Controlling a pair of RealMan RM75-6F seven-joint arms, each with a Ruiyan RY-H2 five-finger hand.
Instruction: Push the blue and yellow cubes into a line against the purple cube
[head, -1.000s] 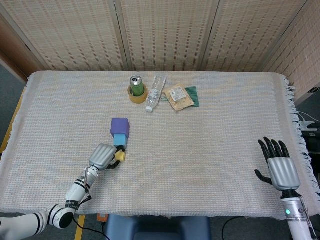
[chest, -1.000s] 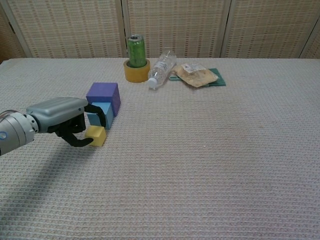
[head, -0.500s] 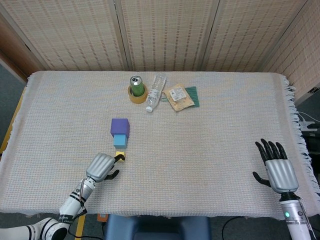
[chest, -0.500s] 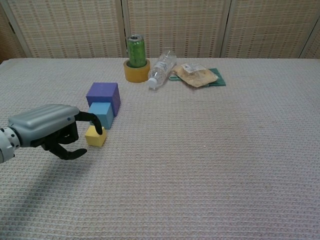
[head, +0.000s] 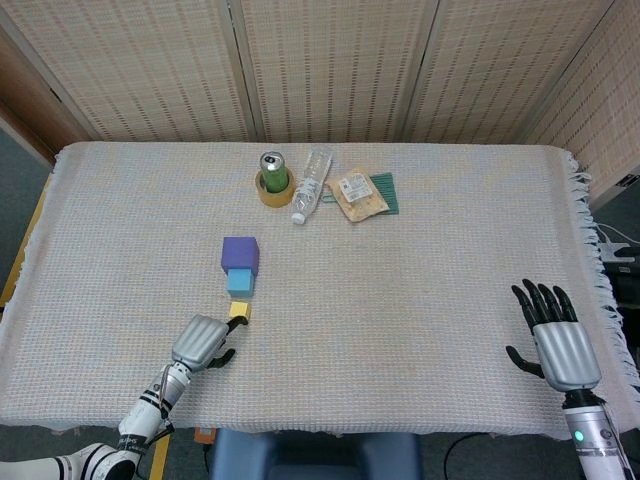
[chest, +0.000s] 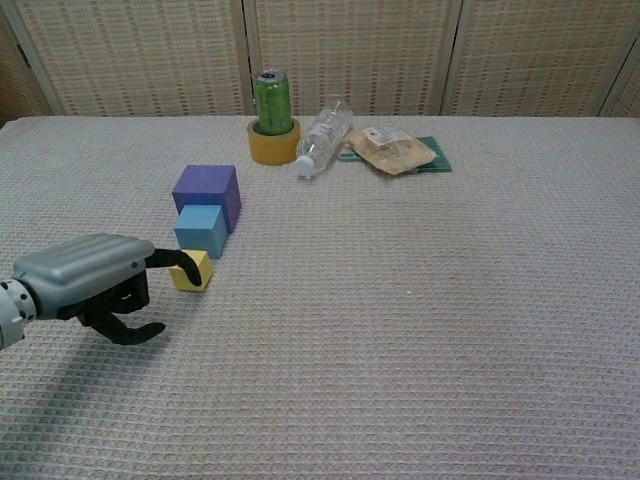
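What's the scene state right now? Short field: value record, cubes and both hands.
purple cube: farthest of the three from the robot
blue cube: against the purple cube's near side
yellow cube: just in front of the blue cube, roughly in line; contact between them unclear
left hand: low, near the yellow cube, fingers curled, one fingertip at the cube, holding nothing
right hand: at the table's right near edge, fingers spread, empty
background: green can standing in a yellow tape roll, plastic bottle lying on its side, snack packet
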